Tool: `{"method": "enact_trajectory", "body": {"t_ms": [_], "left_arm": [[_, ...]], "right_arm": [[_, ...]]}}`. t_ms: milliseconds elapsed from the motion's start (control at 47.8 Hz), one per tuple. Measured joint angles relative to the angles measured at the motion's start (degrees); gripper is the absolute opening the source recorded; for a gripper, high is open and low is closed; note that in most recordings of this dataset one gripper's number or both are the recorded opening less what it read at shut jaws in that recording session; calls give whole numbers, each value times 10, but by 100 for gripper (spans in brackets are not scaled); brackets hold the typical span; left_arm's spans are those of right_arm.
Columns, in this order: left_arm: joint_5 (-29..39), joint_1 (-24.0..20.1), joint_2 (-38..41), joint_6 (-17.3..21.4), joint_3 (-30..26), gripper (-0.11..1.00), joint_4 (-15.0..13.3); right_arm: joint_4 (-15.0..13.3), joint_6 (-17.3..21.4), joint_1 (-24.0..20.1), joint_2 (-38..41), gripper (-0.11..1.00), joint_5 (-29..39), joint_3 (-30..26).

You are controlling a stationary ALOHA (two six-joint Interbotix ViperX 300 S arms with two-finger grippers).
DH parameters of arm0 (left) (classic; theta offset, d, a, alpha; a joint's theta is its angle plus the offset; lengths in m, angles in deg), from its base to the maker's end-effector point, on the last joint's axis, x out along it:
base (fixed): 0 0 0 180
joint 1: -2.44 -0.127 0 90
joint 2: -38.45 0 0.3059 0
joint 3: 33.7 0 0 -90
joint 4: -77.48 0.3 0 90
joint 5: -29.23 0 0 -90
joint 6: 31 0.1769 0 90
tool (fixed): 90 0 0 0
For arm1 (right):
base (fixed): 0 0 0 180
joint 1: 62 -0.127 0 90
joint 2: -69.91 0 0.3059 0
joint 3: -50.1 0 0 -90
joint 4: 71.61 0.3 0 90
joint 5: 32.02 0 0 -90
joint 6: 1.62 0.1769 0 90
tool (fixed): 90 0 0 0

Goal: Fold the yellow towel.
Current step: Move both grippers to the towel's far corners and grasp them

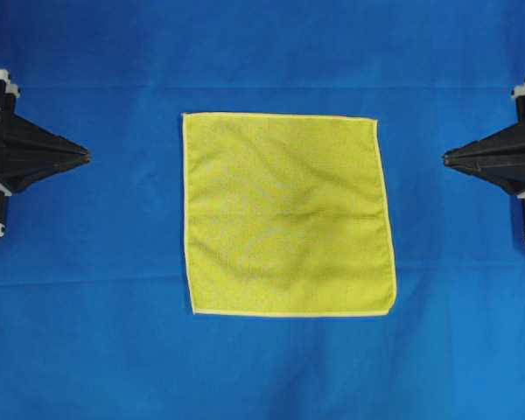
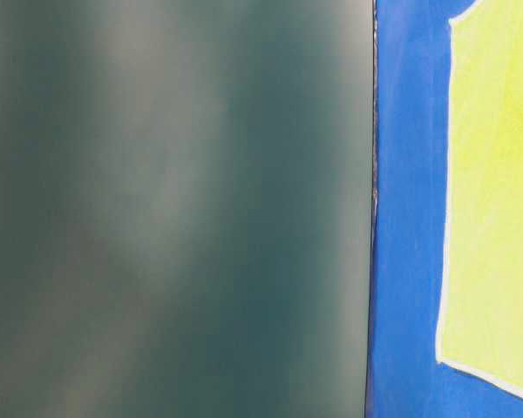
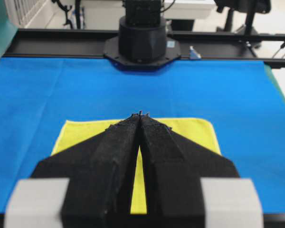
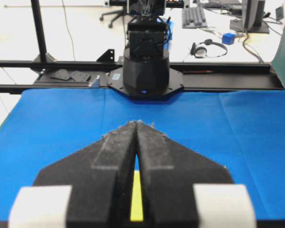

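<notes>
The yellow towel (image 1: pixel 287 214) lies flat and unfolded in the middle of the blue cloth, square, with a paler hem. My left gripper (image 1: pixel 86 156) hangs at the left edge, well to the left of the towel, shut with nothing held. My right gripper (image 1: pixel 446 158) hangs at the right edge, apart from the towel, also shut and empty. In the left wrist view the towel (image 3: pixel 194 130) shows beyond the closed left gripper (image 3: pixel 140 114). Through the closed right gripper (image 4: pixel 135 122) only a strip of towel (image 4: pixel 136 202) appears. The table-level view catches part of the towel (image 2: pixel 497 200).
A large blue cloth (image 1: pixel 96 306) covers the whole table. The opposite arm's black base (image 3: pixel 142 45) stands at the far edge in the left wrist view, and likewise a base (image 4: pixel 146 76) in the right wrist view. A blurred dark green panel (image 2: pixel 174 209) fills most of the table-level view.
</notes>
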Motion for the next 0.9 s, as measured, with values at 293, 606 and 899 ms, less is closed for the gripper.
{"method": "enact_trajectory", "body": {"t_ms": [293, 606, 899], "left_arm": [[13, -36, 59, -4, -15, 1, -11], [13, -104, 205, -7, -38, 11, -11], [-6, -160, 376, -7, -86, 84, -12]], "right_arm": [[3, 11, 78, 25, 2, 96, -16], [4, 26, 177, 142, 2, 126, -20], [1, 24, 238, 299, 55, 127, -60]]}}
